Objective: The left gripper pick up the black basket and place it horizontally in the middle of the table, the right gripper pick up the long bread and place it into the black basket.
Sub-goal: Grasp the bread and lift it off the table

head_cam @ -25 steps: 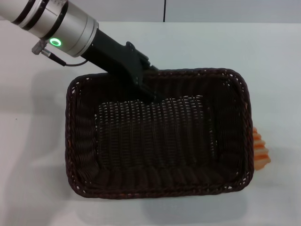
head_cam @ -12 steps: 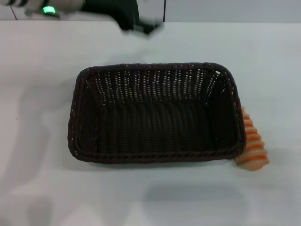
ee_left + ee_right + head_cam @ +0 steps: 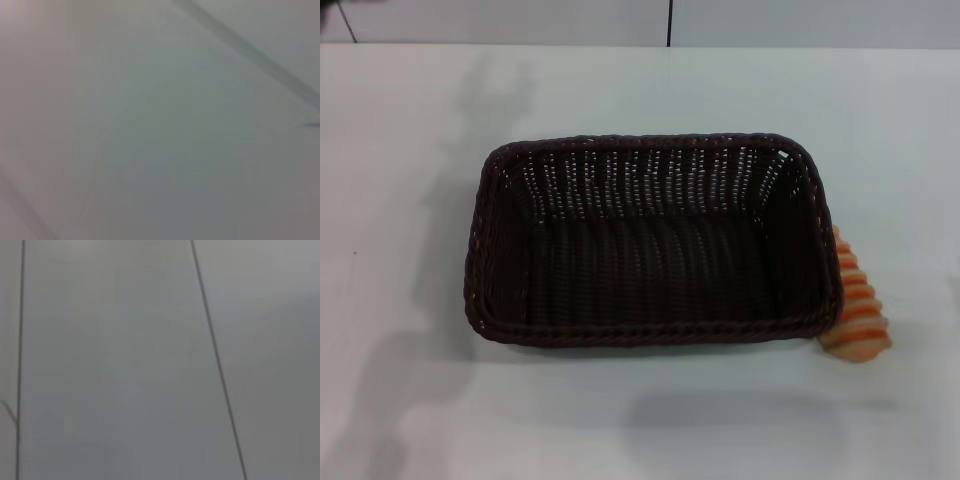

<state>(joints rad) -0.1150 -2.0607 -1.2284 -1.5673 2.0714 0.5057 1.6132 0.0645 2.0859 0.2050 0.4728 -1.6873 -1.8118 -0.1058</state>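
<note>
The black basket (image 3: 650, 240) lies flat and lengthwise across the middle of the white table (image 3: 410, 400) in the head view, open side up and empty. The long bread (image 3: 856, 310), cream with orange-brown stripes, lies on the table against the basket's right end, partly hidden behind its rim. Neither gripper shows in any view. The left wrist view and the right wrist view show only pale grey surfaces with thin dark lines.
A pale wall with a dark vertical seam (image 3: 670, 22) runs along the table's far edge. Soft shadows fall on the table left of the basket (image 3: 440, 280) and in front of it.
The left gripper let go of the basket's far rim, rose away to the upper left and left the view. The basket settled flat on the table, showing more of the bread.
</note>
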